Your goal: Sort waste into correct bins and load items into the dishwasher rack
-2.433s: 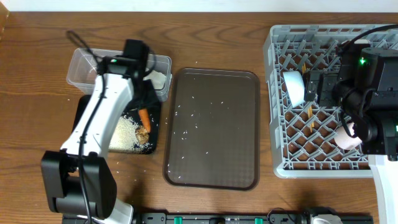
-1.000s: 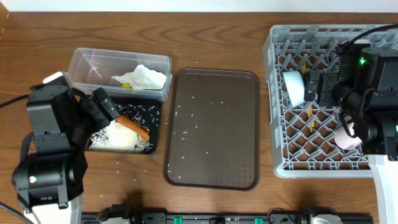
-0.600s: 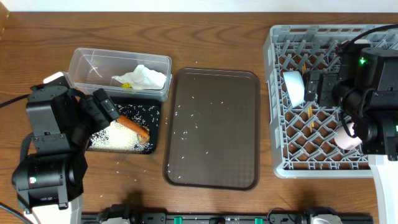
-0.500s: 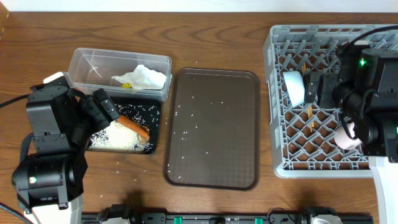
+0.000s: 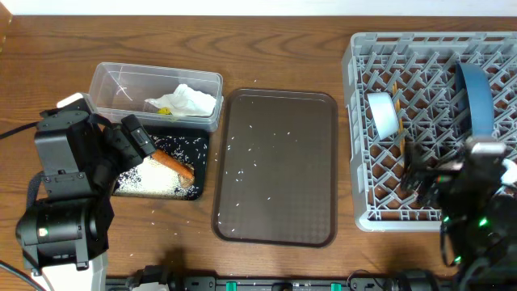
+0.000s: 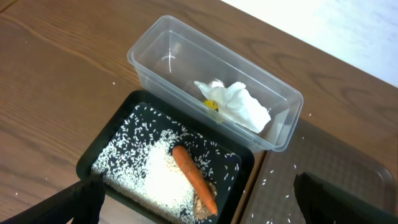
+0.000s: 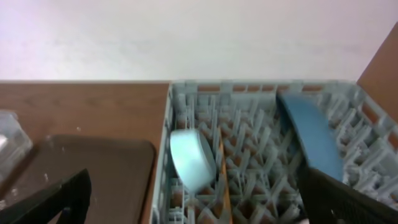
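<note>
The grey dishwasher rack (image 5: 363, 129) holds an upright dark blue plate (image 5: 473, 99), a light blue cup (image 5: 382, 113) on its side and wooden chopsticks (image 5: 401, 145). My right gripper (image 5: 420, 174) hovers open and empty over the rack's front edge; its wrist view shows the cup (image 7: 193, 158), plate (image 7: 311, 134) and a chopstick (image 7: 222, 180). The clear tub (image 5: 121, 81) contains crumpled paper (image 5: 187, 99) and a yellow wrapper (image 5: 165, 110). The black tray (image 5: 192, 144) holds rice (image 5: 153, 179), a carrot (image 5: 174, 164) and a brown lump (image 5: 187, 181). My left gripper (image 5: 129, 144) hangs open above the tray's left end.
A large brown serving tray (image 5: 275, 162) sprinkled with rice grains lies between the bins and the rack. Loose grains dot the wooden table (image 5: 266, 56) around it. In the left wrist view the carrot (image 6: 194, 177) lies between the open fingers, well below them.
My right arm has drawn back from over the rack to its front edge, uncovering the upright dark blue plate. My left arm left the tub earlier and has stayed still since.
</note>
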Motion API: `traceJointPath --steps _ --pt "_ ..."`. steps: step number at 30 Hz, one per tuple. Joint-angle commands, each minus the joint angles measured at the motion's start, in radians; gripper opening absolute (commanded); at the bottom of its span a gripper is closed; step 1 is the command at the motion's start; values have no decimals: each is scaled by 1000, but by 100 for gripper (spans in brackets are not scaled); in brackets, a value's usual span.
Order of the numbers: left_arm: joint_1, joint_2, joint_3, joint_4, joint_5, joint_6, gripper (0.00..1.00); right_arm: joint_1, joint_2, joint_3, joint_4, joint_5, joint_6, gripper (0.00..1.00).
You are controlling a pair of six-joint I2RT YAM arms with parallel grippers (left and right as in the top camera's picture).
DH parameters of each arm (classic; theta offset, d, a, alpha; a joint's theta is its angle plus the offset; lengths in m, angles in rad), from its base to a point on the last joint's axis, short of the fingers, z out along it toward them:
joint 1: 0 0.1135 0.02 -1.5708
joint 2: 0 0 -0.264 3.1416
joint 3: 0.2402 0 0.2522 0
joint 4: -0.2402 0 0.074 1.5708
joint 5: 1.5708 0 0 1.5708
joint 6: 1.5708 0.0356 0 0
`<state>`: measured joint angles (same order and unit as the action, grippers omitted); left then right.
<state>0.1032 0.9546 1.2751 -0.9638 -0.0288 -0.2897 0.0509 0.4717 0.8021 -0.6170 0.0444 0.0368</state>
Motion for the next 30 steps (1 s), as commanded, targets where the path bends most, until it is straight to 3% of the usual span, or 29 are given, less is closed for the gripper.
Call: traceJointPath --steps 1,13,20,30 --pt "2 -1 16 0 2 12 98 8 -111 -147 45 1 -16 99" --pt "2 -1 16 0 2 12 98 8 -470 -600 365 -91 -15 99" --pt "2 -1 16 0 2 12 98 8 -466 -801 616 -116 17 99" --pt "2 -1 16 0 2 12 98 8 -466 -797 547 -115 18 99"
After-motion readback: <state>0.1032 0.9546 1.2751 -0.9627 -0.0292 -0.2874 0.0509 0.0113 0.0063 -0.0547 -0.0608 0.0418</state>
